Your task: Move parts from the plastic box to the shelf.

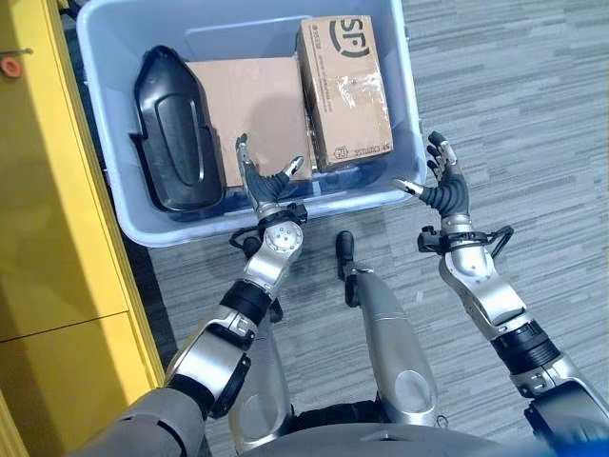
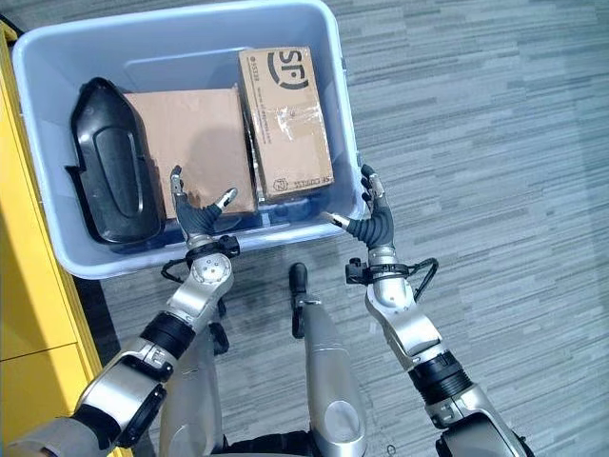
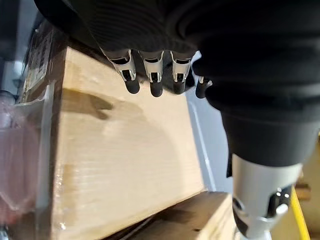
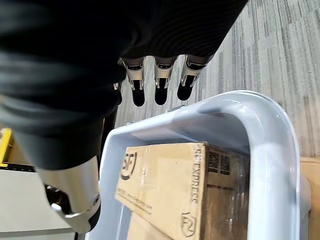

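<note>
Plastic box (image 1: 100, 143), pale blue, sits on the grey carpet at 12 o'clock from the robot. Contents, all lying inside:
- black moulded part (image 1: 176, 129) against the box's 9 o'clock wall;
- plain cardboard box (image 1: 249, 109) in the middle, flat face up;
- taped, printed carton (image 1: 344, 90) on the 3 o'clock side, touching the plain one.

Nothing has been lifted clear; every part I can see rests in the box. No part is in either hand.

Left hand (image 1: 264, 184): over the box's near (6 o'clock) rim, fingers straight and spread, thumb apart, grasping nothing. Its wrist view puts the fingertips (image 3: 150, 87) just above the plain cardboard face; whether they touch it I cannot tell.

Right hand (image 1: 441, 181): outside the box, just beside its 4 o'clock corner, above the carpet. Fingers extended and relaxed, empty. Its wrist view looks along the box's rim at the printed carton's end.

Yellow cabinet (image 1: 43, 190) stands at 9 o'clock, tight against the box. Judgement: this may be the shelf unit, but no shelf surface is visible, so I cannot see any parts already placed.

Progress, judged: three items remain to move. Left hand is over the plain carton, right hand outside the box, pre-grasp; the pick is not yet made.
</note>
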`<state>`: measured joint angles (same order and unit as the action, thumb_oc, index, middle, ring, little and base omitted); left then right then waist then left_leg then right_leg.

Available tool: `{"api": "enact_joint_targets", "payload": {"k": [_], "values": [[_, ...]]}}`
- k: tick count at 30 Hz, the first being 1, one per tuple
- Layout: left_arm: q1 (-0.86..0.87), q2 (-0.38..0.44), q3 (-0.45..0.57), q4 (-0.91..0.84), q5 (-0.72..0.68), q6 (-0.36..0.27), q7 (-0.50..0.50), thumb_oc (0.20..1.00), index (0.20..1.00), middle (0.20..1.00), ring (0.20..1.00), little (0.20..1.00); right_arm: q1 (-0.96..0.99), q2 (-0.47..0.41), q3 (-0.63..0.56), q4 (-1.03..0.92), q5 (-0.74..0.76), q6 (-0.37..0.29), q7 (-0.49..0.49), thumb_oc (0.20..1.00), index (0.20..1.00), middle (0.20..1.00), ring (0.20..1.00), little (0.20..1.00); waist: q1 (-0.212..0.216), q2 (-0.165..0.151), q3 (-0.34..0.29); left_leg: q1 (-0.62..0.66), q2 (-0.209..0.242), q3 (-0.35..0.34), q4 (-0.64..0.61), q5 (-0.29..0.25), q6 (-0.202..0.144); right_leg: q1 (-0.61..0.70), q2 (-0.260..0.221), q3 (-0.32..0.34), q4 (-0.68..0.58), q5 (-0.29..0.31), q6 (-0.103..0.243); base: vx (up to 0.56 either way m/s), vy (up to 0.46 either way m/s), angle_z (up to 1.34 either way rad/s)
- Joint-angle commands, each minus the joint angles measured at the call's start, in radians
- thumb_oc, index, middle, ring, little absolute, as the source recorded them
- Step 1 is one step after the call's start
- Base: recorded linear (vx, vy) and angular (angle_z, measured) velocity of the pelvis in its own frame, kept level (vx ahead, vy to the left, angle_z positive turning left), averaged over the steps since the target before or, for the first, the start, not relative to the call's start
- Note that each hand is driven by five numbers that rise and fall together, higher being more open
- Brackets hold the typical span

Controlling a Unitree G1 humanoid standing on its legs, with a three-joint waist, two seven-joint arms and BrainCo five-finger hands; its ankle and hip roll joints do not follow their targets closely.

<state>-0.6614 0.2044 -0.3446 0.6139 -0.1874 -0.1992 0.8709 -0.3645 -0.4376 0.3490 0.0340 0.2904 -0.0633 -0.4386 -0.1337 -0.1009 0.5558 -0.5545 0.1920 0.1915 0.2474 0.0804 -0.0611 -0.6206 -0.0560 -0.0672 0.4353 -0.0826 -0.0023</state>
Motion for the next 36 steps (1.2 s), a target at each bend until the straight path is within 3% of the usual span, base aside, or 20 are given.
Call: {"api": "enact_joint_targets", "payload": {"k": [1, 4, 6, 11, 12, 13, 15, 18, 19, 22, 28, 36], "values": [[-0.067, 0.031, -0.002, 0.017, 0.014, -0.003, -0.015, 1.000, 1.000, 1.000, 1.000, 1.000, -0.020, -0.014, -0.030, -0.071, -0.003, -0.018, 0.005, 1.000, 1.000, 1.000, 1.000, 1.000, -0.010, -0.044, -0.036, -0.066, -0.006, -0.051, 0.122, -0.044, 0.003, 0.012, -0.026, -0.006, -0.076, 0.102, 0.055, -0.04, 0.061, -0.05], [-0.127, 0.051, -0.004, 0.053, -0.012, 0.005, 0.019, 1.000, 1.000, 1.000, 1.000, 1.000, -0.045, -0.016, -0.025, -0.057, -0.002, -0.009, -0.008, 1.000, 1.000, 1.000, 1.000, 1.000, -0.023, -0.046, -0.036, -0.090, -0.010, -0.048, 0.143, -0.051, 0.002, -0.018, -0.027, 0.004, -0.060, 0.102, 0.054, -0.02, 0.038, -0.08], [-0.145, 0.063, 0.000, 0.060, 0.043, 0.002, 0.072, 1.000, 1.000, 1.000, 1.000, 1.000, -0.044, -0.015, -0.028, -0.051, -0.003, -0.016, -0.016, 1.000, 1.000, 1.000, 1.000, 1.000, -0.026, -0.047, -0.036, -0.101, -0.013, -0.048, 0.151, -0.055, 0.003, -0.029, -0.028, 0.007, -0.054, 0.101, 0.054, -0.01, 0.010, -0.03], [-0.142, 0.110, 0.009, 0.007, 0.367, -0.104, 0.247, 1.000, 1.000, 1.000, 1.000, 1.000, 0.003, -0.021, -0.047, -0.065, -0.006, -0.049, -0.028, 1.000, 1.000, 1.000, 1.000, 1.000, -0.026, -0.045, -0.036, -0.110, -0.022, -0.051, 0.149, -0.059, 0.002, -0.038, -0.025, 0.016, -0.059, 0.102, 0.052, 0.00, 0.000, 0.00], [-0.141, 0.111, 0.009, 0.003, 0.378, -0.111, 0.258, 1.000, 1.000, 1.000, 1.000, 1.000, 0.005, -0.022, -0.048, -0.065, -0.006, -0.049, -0.028, 1.000, 1.000, 1.000, 1.000, 1.000, -0.025, -0.044, -0.036, -0.109, -0.023, -0.051, 0.148, -0.059, 0.002, -0.037, -0.025, 0.016, -0.060, 0.102, 0.051, 0.00, 0.000, 0.00], [-0.131, 0.119, 0.013, -0.036, 0.477, -0.121, 0.333, 1.000, 1.000, 1.000, 1.000, 1.000, 0.021, -0.020, -0.049, -0.064, -0.011, -0.062, -0.033, 1.000, 1.000, 1.000, 1.000, 1.000, -0.022, -0.039, -0.036, -0.105, -0.027, -0.052, 0.138, -0.056, 0.003, -0.035, -0.026, 0.016, -0.065, 0.103, 0.051, 0.00, 0.000, 0.00], [-0.125, 0.143, 0.019, -0.085, 0.654, -0.102, 0.434, 1.000, 1.000, 1.000, 1.000, 1.000, 0.032, -0.017, -0.045, -0.056, -0.030, -0.088, -0.051, 1.000, 1.000, 1.000, 1.000, 1.000, -0.018, -0.032, -0.036, -0.098, -0.033, -0.052, 0.126, -0.055, 0.002, -0.030, -0.027, 0.019, -0.074, 0.104, 0.051, -0.01, 0.043, 0.01], [-0.131, 0.179, 0.033, -0.150, 0.759, -0.063, 0.540, 1.000, 1.000, 1.000, 1.000, 1.000, 0.038, -0.022, -0.045, -0.052, -0.040, -0.103, -0.052, 1.000, 1.000, 1.000, 1.000, 1.000, -0.012, -0.018, -0.036, -0.100, -0.043, -0.054, 0.121, -0.054, 0.001, -0.033, -0.031, 0.019, -0.076, 0.103, 0.049, -0.01, 0.054, 0.01], [-0.131, 0.187, 0.035, -0.163, 0.750, -0.030, 0.580, 1.000, 1.000, 1.000, 1.000, 1.000, 0.035, -0.019, -0.039, -0.049, -0.047, -0.097, -0.050, 1.000, 1.000, 1.000, 1.000, 1.000, -0.007, -0.014, -0.036, -0.102, -0.047, -0.059, 0.122, -0.054, 0.001, -0.033, -0.033, 0.017, -0.075, 0.103, 0.049, -0.01, 0.045, 0.02], [-0.130, 0.181, 0.054, -0.151, 0.747, -0.021, 0.638, 1.000, 1.000, 1.000, 1.000, 1.000, 0.026, -0.006, -0.023, -0.037, -0.056, -0.098, -0.064, 1.000, 1.000, 1.000, 1.000, 1.000, 0.001, -0.013, -0.036, -0.111, -0.051, -0.065, 0.125, -0.055, 0.000, -0.038, -0.036, 0.013, -0.074, 0.103, 0.050, 0.00, -0.004, 0.02], [-0.096, 0.144, 0.077, -0.107, 0.634, -0.006, 0.604, 1.000, 1.000, 1.000, 1.000, 1.000, 0.020, 0.023, 0.001, -0.008, -0.075, -0.110, -0.085, 1.000, 1.000, 1.000, 1.000, 1.000, 0.017, -0.023, -0.036, -0.132, -0.057, -0.080, 0.128, -0.057, 0.000, -0.049, -0.033, 0.003, -0.077, 0.106, 0.054, -0.01, -0.040, 0.03], [-0.103, 0.140, 0.043, 0.037, 0.369, 0.014, 0.335, 1.000, 1.000, 1.000, 1.000, 1.000, -0.022, 0.019, 0.002, 0.055, -0.050, -0.111, -0.065, 1.000, 1.000, 1.000, 1.000, 1.000, 0.018, -0.033, -0.036, -0.163, -0.056, -0.082, 0.154, -0.058, 0.002, -0.073, -0.032, -0.006, -0.066, 0.114, 0.057, 0.00, -0.005, 0.03]]}}
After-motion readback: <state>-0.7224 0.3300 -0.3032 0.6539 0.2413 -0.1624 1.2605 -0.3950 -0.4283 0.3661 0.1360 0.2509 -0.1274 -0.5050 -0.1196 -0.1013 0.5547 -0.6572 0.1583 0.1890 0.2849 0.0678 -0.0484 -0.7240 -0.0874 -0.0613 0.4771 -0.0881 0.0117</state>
